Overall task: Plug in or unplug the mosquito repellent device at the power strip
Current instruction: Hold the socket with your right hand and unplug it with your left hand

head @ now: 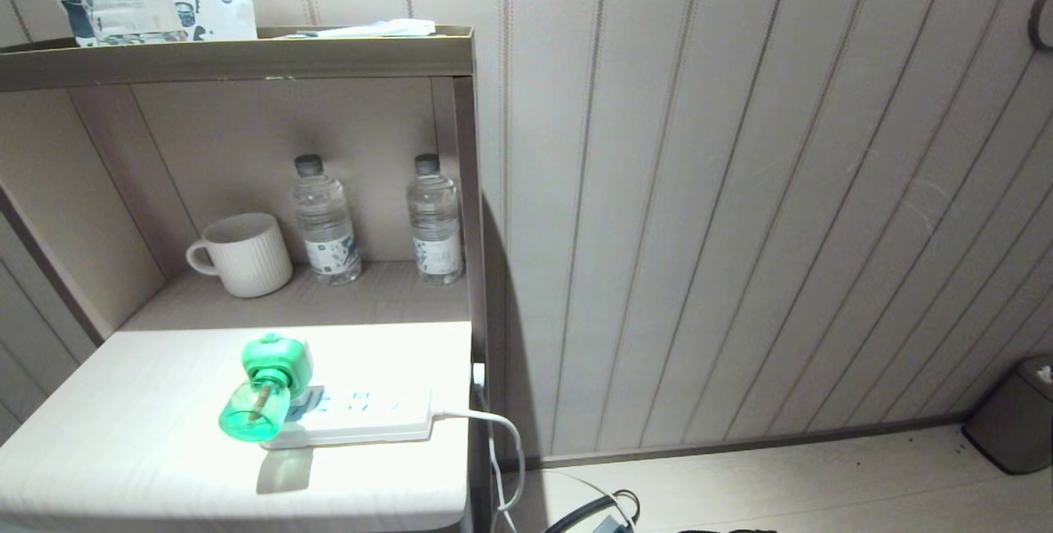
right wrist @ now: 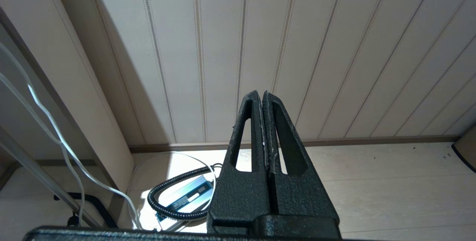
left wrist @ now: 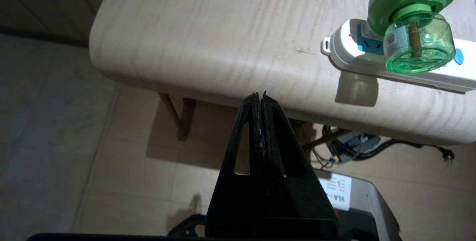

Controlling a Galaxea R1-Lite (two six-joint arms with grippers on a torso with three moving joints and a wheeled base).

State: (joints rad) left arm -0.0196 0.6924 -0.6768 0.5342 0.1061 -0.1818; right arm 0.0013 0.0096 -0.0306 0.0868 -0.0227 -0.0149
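The mosquito repellent device (head: 263,389), a translucent green bottle under a green rounded cap, sits plugged into the left end of the white power strip (head: 362,418) on the pale table top (head: 123,451). The left wrist view shows the device (left wrist: 414,21) standing on the strip (left wrist: 349,49), tilted toward the table's front. My left gripper (left wrist: 260,96) is shut with nothing in it, below the table's front edge and well clear of the device. My right gripper (right wrist: 260,94) is shut and empty, parked low facing the wall. Neither arm appears in the head view.
A white mug (head: 243,255) and two clear water bottles (head: 326,220) (head: 434,219) stand in the shelf recess behind the table. The strip's white cable (head: 494,434) drops off the table's right edge. A coiled black cable and adapter (right wrist: 178,198) lie on the floor. A grey bin (head: 1016,414) stands at the far right.
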